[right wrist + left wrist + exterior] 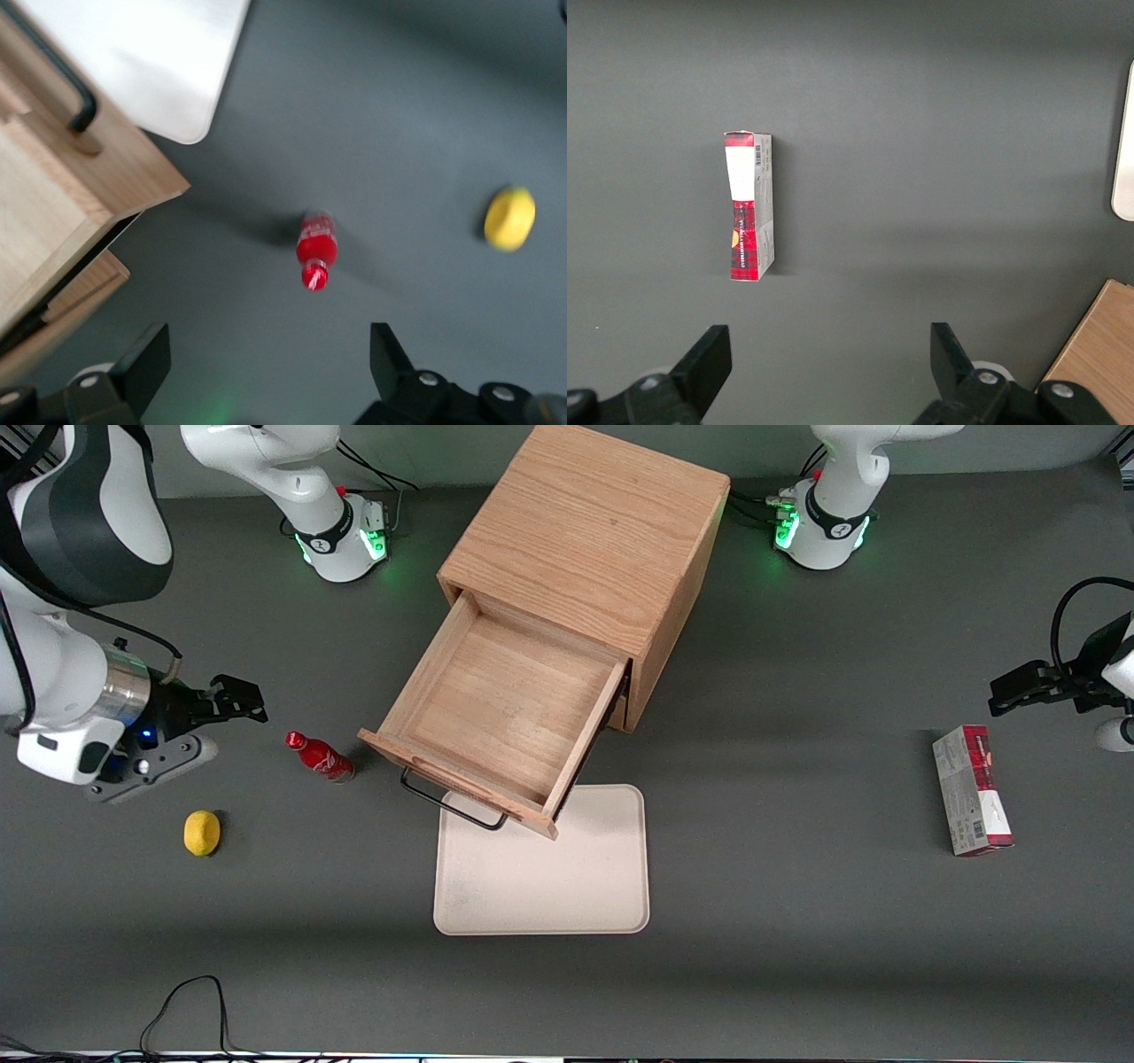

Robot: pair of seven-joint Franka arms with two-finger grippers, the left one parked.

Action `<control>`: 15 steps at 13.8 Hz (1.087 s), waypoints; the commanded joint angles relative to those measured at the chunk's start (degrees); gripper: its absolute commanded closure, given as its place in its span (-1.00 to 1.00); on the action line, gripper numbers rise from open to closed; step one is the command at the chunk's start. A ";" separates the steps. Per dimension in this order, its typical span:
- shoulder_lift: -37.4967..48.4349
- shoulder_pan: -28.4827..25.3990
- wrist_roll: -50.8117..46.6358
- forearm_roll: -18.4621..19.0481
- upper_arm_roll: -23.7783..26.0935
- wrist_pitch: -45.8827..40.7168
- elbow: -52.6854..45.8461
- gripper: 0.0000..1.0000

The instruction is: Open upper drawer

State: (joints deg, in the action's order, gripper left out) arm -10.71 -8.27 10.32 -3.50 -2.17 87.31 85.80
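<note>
Grey table (797,691): upper drawer (496,708) pulled out, well apart from the spread, empty end effector (252,700).

surface: dark grey matte tabletop (797,691) | light: soft, even (faint shadows) | near edge: black cable (182,1001) loops in

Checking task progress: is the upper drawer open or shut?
Open. The upper drawer is pulled far out of the cabinet, its empty wooden floor showing. The tool, fingers spread, is off beside the red bottle.
</note>
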 commanded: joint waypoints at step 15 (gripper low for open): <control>13.43 2.80 -6.63 2.88 -3.64 1.81 10.52 -1.00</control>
State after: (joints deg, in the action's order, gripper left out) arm -1.36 -8.10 4.85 -2.21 -7.00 87.05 90.94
